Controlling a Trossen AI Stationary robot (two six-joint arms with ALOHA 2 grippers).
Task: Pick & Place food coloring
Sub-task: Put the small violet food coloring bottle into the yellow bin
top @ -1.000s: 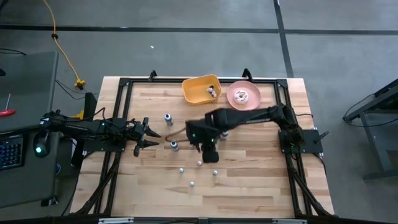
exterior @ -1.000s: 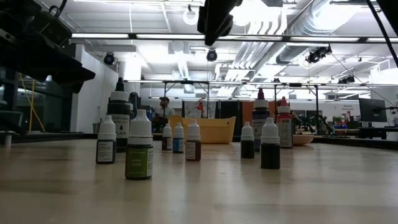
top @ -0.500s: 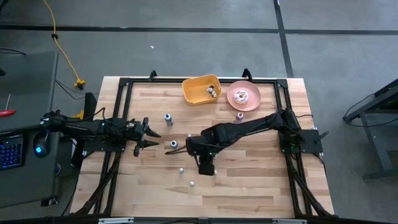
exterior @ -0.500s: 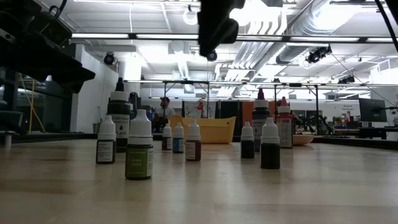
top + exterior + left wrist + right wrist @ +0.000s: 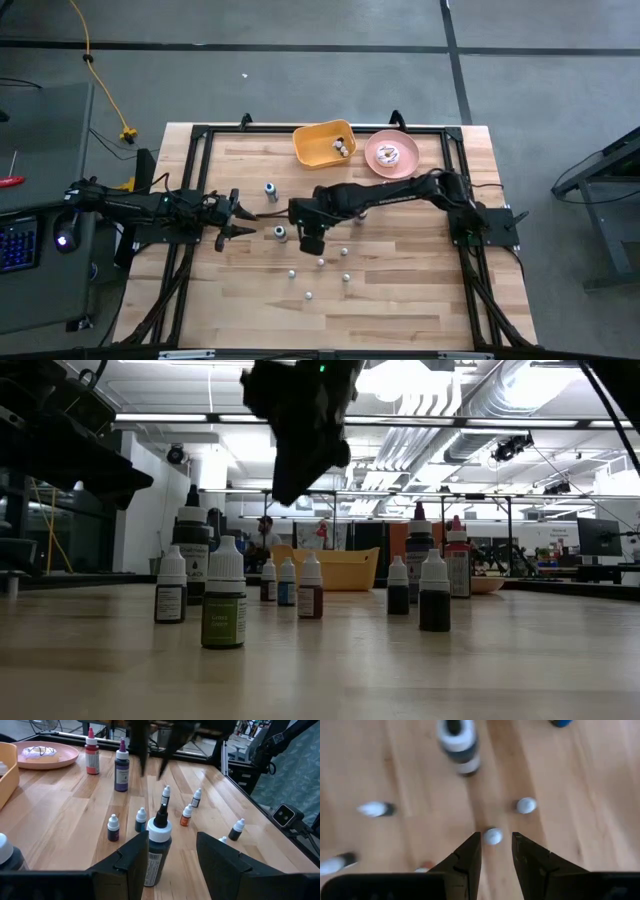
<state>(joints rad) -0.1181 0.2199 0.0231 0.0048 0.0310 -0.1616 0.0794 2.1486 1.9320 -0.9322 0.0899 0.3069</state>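
Note:
Several small food coloring bottles (image 5: 320, 262) stand upright on their bases across the middle of the wooden table (image 5: 400, 310); a blue one (image 5: 270, 189) and a reddish one (image 5: 385, 186) stand farther back. My right gripper (image 5: 496, 842) hangs open above them, pointing steeply down. A white-capped bottle (image 5: 493, 836) shows below the gap, and the low view shows the right gripper (image 5: 285, 485) clear above the bottle tops. My left gripper (image 5: 172, 862) waits open at the table's left, with a larger black bottle (image 5: 157, 847) just ahead of its fingers.
A yellow bin (image 5: 323, 143) with bottles in it stands at the far edge. Beside it is a pink plate (image 5: 391, 154) with a doughnut. Two taller bottles (image 5: 121, 766) stand near the plate. The black frame (image 5: 200, 135) runs round the table.
My right gripper has come down toward the bottles and gone toward the table's left edge, rolling and tipping steeper as it went. Its fingers keep the same gap. The bottles have not moved.

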